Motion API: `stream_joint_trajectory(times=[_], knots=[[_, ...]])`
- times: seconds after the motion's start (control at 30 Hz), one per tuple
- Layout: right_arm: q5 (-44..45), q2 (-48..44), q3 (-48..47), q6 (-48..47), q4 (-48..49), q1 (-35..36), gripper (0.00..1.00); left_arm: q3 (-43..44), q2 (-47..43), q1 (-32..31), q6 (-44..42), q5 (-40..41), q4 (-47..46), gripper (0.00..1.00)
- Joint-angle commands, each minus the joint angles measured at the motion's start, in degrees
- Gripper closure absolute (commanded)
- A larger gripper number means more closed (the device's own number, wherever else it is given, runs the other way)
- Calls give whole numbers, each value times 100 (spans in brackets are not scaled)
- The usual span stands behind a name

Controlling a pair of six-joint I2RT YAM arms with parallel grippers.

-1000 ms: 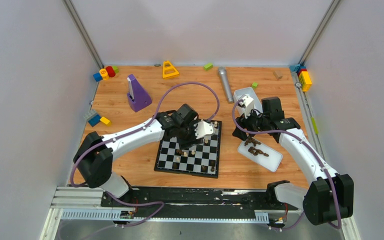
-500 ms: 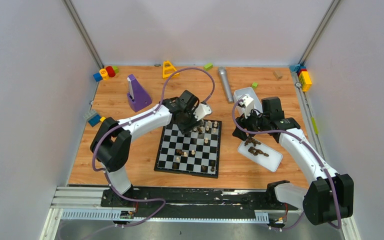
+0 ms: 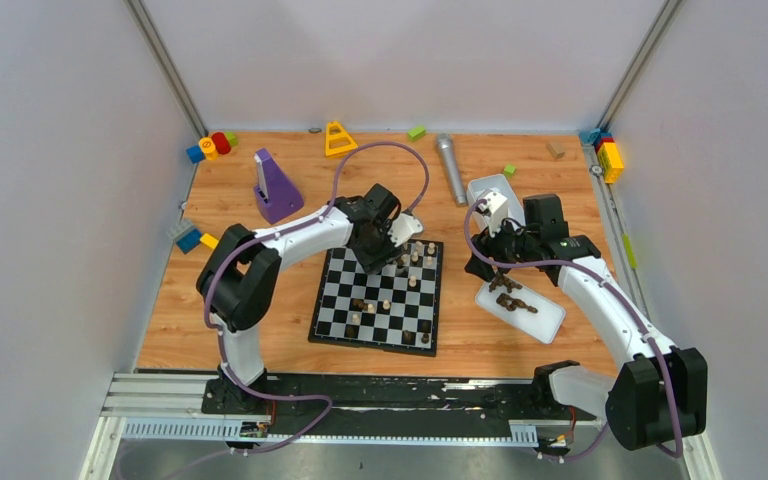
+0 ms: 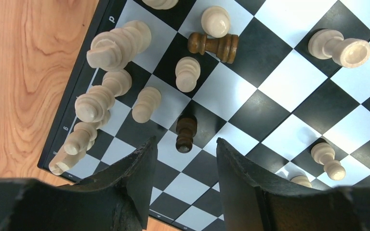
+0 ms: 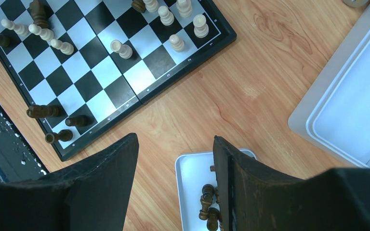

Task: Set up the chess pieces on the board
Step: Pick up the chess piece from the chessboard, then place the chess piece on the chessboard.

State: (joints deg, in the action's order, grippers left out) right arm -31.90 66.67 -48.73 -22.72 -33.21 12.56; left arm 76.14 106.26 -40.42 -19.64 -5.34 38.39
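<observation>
Currently left fingers [image 4: 144,163] hang spread, nothing held, above the board's [image 3: 335,300] far-left corner, mid-desk [image 3: 220,210]. A dark pawn [image 4: 186,134] stands just ahead of the gap, w/ cream pieces [image 4: 147,103] crowded beside it. Risk, imo: closing in could clip those neighbours & topple them; one dark piece [image 4: 214,45] already lies on its side. Right fingers [image 5: 125,163], also spread & empty, hover over a small tray [image 5: 192,178] of dark pieces [image 5: 207,197]; a loose pinch may drop one.

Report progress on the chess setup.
Done: several cream pieces line the board's far edge, few dark ones at its near edge. In hand: nothing; the open left gripper hovers over a dark pawn, right gripper open. Left: dark pieces in the small tray.
</observation>
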Motion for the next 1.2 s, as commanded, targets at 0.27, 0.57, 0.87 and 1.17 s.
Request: stream_joint_trajectory(times=[0.27,0.57,0.87,1.17], knots=[[-1,2,-5,-127,47,-28,41,370,195,49,109,-221,-50,59],[1,-17,-5,-110,38,-27,41,281,-64,61,-72,-553,145,100],[-3,3,-14,-115,42,-32,40,-641,-1658,-241,-946,-1098,500,100],[0,45,-22,-115,41,-25,40,-1491,-2318,-1326,-1251,-1171,597,96]])
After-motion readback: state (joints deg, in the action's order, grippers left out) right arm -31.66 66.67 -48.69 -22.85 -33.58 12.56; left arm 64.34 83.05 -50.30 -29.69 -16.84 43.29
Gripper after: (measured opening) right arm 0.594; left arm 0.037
